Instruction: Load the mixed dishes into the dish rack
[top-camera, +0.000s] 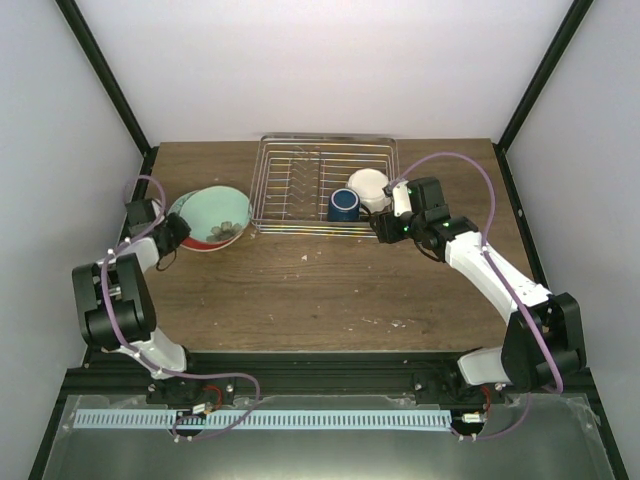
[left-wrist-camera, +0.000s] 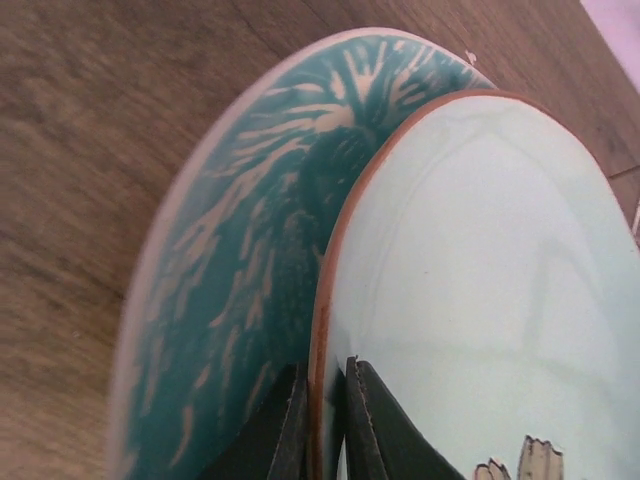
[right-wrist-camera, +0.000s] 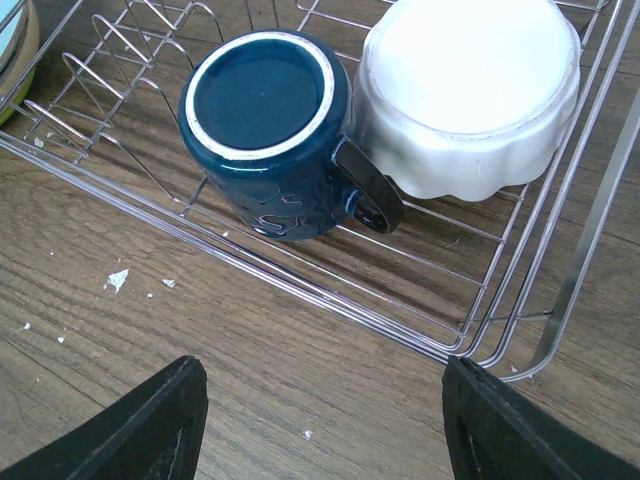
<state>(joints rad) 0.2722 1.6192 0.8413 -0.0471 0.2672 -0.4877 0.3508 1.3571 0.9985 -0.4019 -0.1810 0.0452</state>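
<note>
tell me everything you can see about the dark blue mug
The dark blue mug is glossy, ceramic-looking, with a raised pattern on its side. It stands upside down, its base ringed by a pale unglazed rim, in the near part of the dish rack. Its handle points toward the white scalloped dish and seems to touch it.

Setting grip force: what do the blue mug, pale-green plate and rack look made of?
Blue mug: glazed ceramic, likely; glossy, unglazed pale foot ring. Pale-green plate: glazed ceramic, mirror-like reflections, brown rim. Rack: shiny metal wire, probably chromed or stainless.
</note>
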